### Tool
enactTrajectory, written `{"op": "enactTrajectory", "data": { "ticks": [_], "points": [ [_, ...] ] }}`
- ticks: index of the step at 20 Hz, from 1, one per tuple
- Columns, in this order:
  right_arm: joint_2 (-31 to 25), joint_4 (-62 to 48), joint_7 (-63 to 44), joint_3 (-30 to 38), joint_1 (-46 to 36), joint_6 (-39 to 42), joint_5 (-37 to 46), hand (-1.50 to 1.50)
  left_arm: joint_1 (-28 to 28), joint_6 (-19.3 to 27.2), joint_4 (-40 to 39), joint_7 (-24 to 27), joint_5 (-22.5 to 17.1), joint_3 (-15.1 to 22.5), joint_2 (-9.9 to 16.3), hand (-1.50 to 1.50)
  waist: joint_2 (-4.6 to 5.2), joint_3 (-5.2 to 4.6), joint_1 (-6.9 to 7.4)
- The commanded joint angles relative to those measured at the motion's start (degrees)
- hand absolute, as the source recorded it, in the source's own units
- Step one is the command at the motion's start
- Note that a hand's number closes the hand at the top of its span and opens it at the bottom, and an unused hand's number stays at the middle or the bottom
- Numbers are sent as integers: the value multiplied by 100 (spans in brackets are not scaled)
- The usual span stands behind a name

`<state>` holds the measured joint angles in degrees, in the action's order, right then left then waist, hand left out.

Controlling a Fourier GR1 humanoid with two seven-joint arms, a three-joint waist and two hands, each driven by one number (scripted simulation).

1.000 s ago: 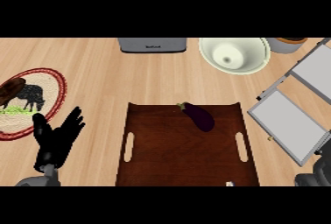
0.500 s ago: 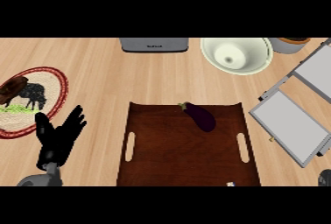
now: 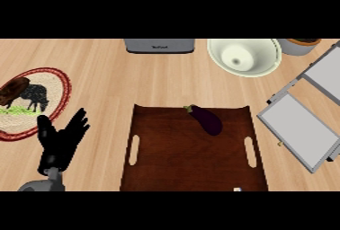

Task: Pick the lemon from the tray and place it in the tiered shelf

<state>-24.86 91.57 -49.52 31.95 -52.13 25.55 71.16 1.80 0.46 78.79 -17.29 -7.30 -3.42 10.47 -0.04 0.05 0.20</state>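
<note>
No lemon shows on the dark brown wooden tray (image 3: pixel 192 179); the things showing there are a dark purple eggplant (image 3: pixel 207 121) and a small whitish thing at the near edge.

The eggplant rests near the tray's far edge, well apart from and to the right of the left hand's fingers (image 3: pixel 77 123), which stand straight, spread and holding nothing. The left hand (image 3: pixel 60 143) rests beside the tray's left handle slot, close to the red-rimmed round plate (image 3: pixel 58 78) of food. The right hand is out of view, so its fingers cannot be judged. The grey tiered shelf (image 3: pixel 299 130) stands just right of the tray. To do this well, I'd think the right arm should take the fruit across its thick middle, lift clear of the tray's rim, and set it flat on a shelf panel. Beyond sit a white bowl (image 3: pixel 244 56) and a grey toaster-like box (image 3: pixel 159 45).
</note>
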Motion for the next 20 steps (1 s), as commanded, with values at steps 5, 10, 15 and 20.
{"op": "enactTrajectory", "data": {
  "ticks": [5, 10, 15, 20],
  "points": [
    [-406, -73, 326, 76, 636, -493, -544, 150, -83, -119, -206, 331, 27, -113, -40, 0, -1, -6, -16],
    [-429, -664, 504, -125, 636, -1101, -733, 150, 120, -70, -262, 193, 123, -78, -82, 0, 4, -6, -7],
    [-818, -375, 443, -115, 824, -541, -1120, 150, -200, -145, 392, -250, -25, -90, -57, 0, -7, -6, -8],
    [-573, -348, 55, 111, 518, -1340, -1048, 150, 34, -146, -183, 137, 75, -199, -31, 0, -1, -6, -22]
  ]
}}
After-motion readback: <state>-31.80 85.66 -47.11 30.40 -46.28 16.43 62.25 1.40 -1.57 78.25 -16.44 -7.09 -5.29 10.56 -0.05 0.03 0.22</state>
